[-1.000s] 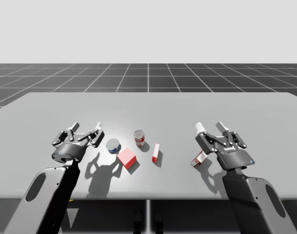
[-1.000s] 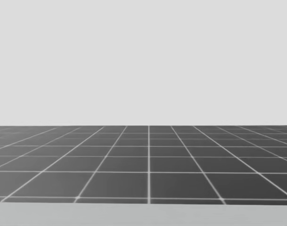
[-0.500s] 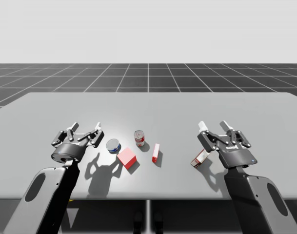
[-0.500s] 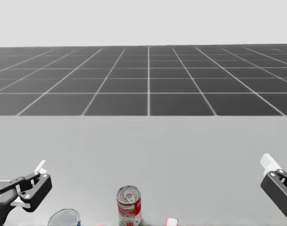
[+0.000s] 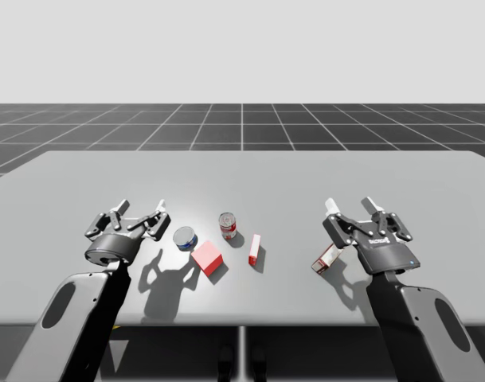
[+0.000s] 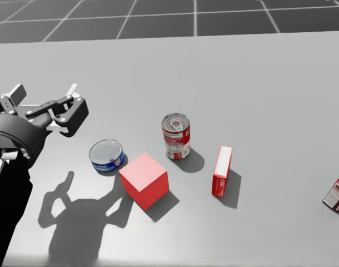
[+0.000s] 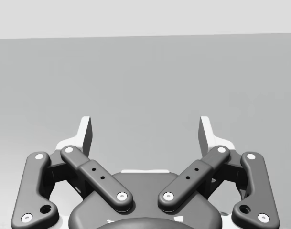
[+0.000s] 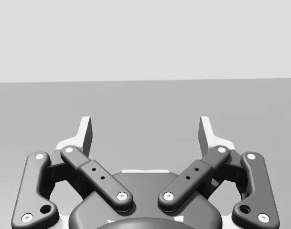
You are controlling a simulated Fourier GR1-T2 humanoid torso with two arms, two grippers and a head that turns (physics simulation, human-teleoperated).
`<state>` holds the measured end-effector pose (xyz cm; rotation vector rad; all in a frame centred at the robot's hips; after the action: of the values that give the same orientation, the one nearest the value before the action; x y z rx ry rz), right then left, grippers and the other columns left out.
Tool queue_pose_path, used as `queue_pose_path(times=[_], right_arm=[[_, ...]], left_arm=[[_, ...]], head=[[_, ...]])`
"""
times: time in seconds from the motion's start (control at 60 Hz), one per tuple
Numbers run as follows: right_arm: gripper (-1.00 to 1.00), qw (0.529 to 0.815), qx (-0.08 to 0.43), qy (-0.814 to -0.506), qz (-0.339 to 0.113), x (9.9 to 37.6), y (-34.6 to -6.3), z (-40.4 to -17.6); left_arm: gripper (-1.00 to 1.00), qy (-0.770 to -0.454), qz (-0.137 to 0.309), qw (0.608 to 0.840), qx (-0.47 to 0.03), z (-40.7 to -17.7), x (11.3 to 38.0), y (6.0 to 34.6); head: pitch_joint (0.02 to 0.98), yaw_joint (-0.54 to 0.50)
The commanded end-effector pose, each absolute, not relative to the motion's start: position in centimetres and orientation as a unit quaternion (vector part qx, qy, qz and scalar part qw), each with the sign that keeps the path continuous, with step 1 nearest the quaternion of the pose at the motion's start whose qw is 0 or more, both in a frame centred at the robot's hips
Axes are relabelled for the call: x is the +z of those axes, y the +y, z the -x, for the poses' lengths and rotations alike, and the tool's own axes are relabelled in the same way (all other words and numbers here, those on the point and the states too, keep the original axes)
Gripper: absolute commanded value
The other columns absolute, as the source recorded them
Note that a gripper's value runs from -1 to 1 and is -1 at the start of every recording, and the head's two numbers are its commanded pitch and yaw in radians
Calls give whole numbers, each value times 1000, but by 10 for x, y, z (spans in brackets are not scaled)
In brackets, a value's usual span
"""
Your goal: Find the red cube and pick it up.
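The red cube [image 6: 144, 180] [image 5: 206, 257] rests on the grey table [image 5: 242, 171], just in front of a low blue can and to the right of my left arm. My left gripper [image 5: 140, 209] [image 6: 45, 92] [image 7: 145, 133] hovers open over bare table, left of and slightly behind the cube, with nothing between its fingers. On the right side of the table my right gripper [image 5: 350, 205] [image 8: 145, 133] is open too, far from the cube, empty between its fingers.
A low blue can [image 6: 107, 154] sits beside the cube. A red can [image 6: 176, 136] stands upright behind it, and a slim red box [image 6: 221, 171] stands to the right. A red and white box [image 6: 337, 193] [image 5: 327, 258] lies under my right hand.
My head has turned downward, so the head view now takes in the cube and the cans. In the high view my right gripper has shifted slightly forward and right; the left arm has stayed put.
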<state>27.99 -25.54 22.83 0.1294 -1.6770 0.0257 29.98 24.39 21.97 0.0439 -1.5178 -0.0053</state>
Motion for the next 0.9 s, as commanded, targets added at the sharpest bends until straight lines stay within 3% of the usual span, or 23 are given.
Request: queue_pose_path(times=[0.017, 0.3, 0.433, 0.65, 0.817, 0.9], right_arm=[[-1000, 667, 16, -743, -53, 227, -255, -280], [-1000, 669, 17, -741, -49, 226, -254, -280], [-1000, 670, 13, -741, -49, 225, -256, -280], [-1000, 670, 11, -741, -45, 225, -259, -281], [-1000, 670, 9, -741, -42, 224, -260, -281], [-1000, 670, 9, -741, -41, 224, -261, -282]], left_arm=[[-1000, -688, -19, 726, -5, -300, 219, 242], [-1000, -689, -14, 725, -6, -299, 219, 240], [-1000, -689, 9, 725, -6, -295, 224, 235], [-1000, -689, 72, 720, -37, -268, 248, 220], [-1000, -667, 112, 731, -84, -240, 252, 214], [-1000, -667, 112, 730, -102, -228, 249, 215]], head=[[830, 133], [905, 200], [911, 201], [900, 198], [894, 196], [892, 197]])
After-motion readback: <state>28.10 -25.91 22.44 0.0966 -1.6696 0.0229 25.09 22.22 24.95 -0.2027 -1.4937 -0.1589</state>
